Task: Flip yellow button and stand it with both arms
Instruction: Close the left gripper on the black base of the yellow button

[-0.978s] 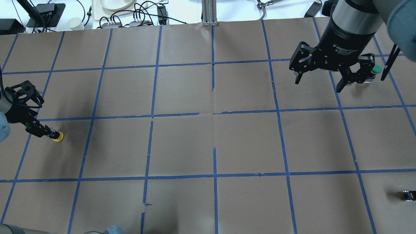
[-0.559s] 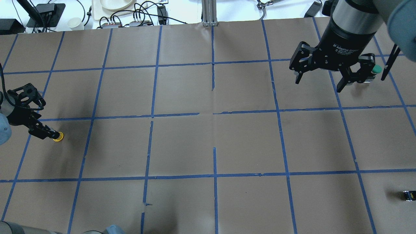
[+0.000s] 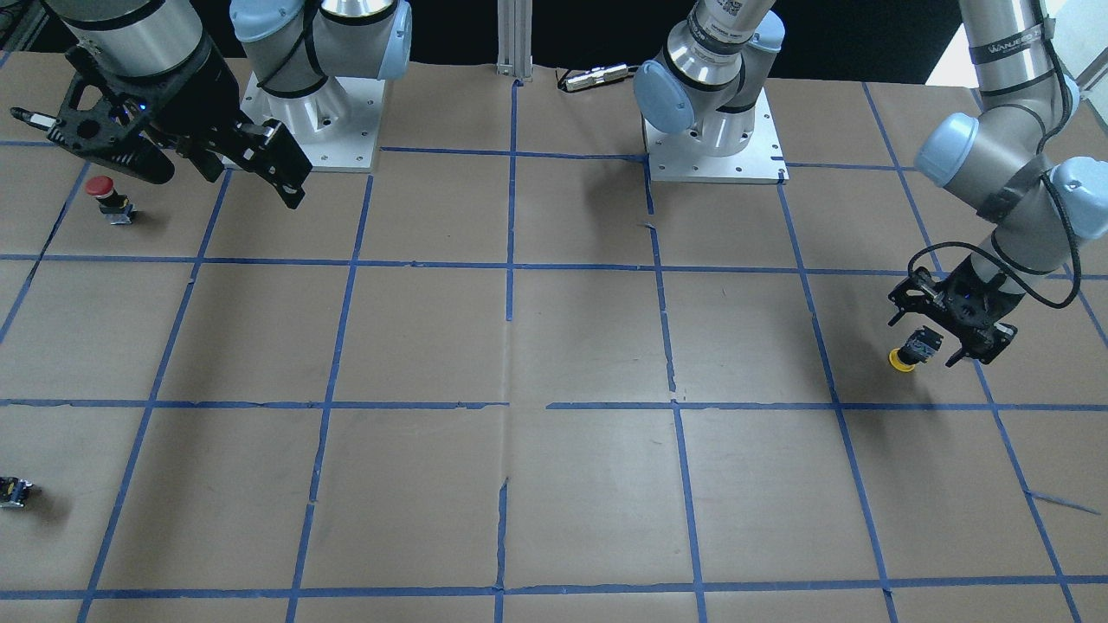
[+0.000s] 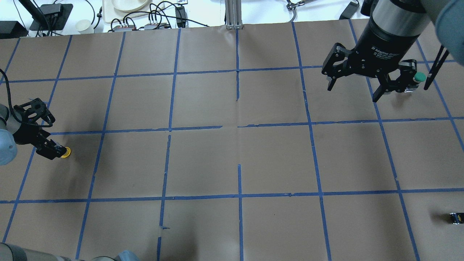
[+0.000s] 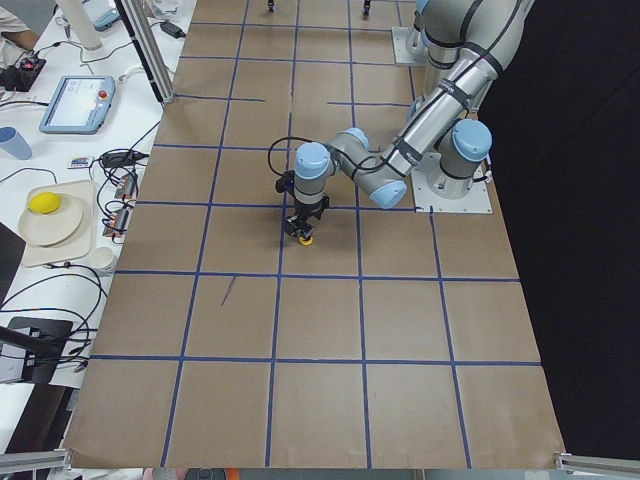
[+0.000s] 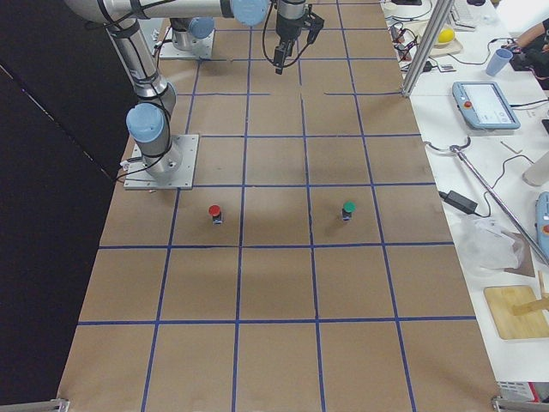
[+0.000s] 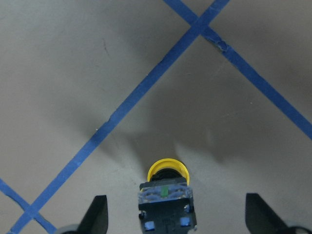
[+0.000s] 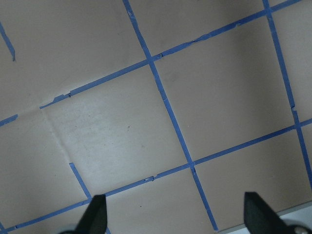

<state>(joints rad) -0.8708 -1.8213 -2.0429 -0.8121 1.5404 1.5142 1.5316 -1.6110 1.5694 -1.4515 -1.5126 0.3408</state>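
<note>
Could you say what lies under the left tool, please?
The yellow button, on brown paper between the open left tool's fingers. Overhead, the tool covers its block; only the cap shows.

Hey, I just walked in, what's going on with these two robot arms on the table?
The left gripper hangs low over the yellow button at the robot's left end of the table, jaws open on either side of it and not touching it. The button appears to rest cap down with its contact block up, so the flip is not yet done. The right gripper hangs open and empty above the other end, near a red button and a green button.
</note>
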